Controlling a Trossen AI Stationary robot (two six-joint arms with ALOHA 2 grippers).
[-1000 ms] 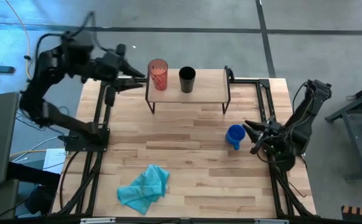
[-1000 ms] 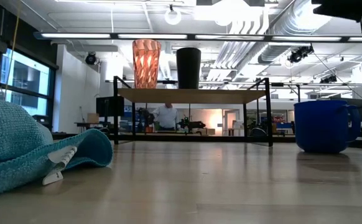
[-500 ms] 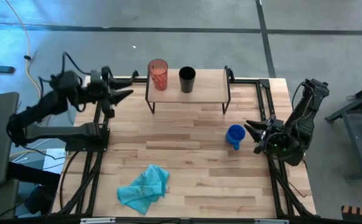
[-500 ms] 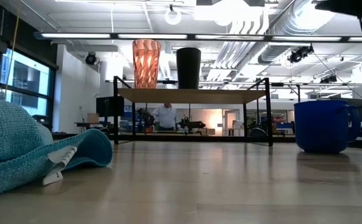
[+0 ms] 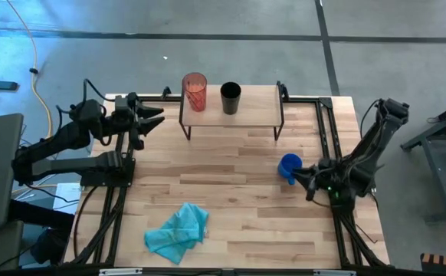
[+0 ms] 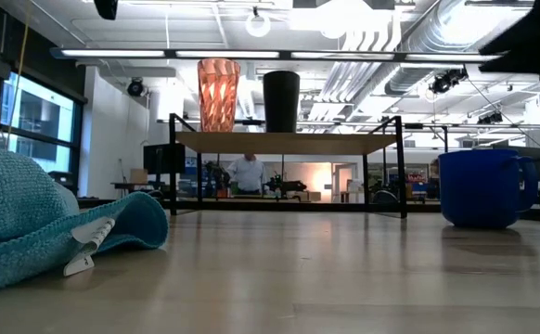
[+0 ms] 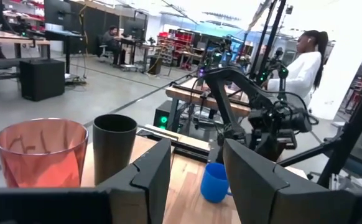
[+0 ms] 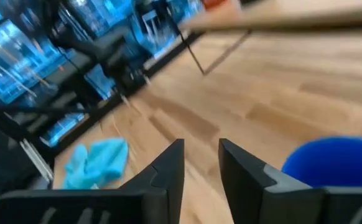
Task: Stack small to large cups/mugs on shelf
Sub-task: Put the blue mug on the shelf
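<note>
Right gripper [image 5: 300, 175] now lower and closer to blue mug [image 5: 289, 166], still well above tabletop, above and to the side of it; fingers apart with narrow gap, narrowing, nothing held. Left gripper [image 5: 152, 119] pulled back from shelf [image 5: 255, 107] to table edge, jaws apart, empty. Red tumbler [image 5: 195, 91] and black cup [image 5: 231, 97] stand on shelf. Judgement: mug pick-up comes next.

3 cups — 1 red tumbler [image 5: 195, 91], 1 black cup [image 5: 230, 98], 1 blue mug [image 5: 289, 166] — 1 shelf [image 5: 257, 106], 1 teal cloth [image 5: 178, 232].
</note>
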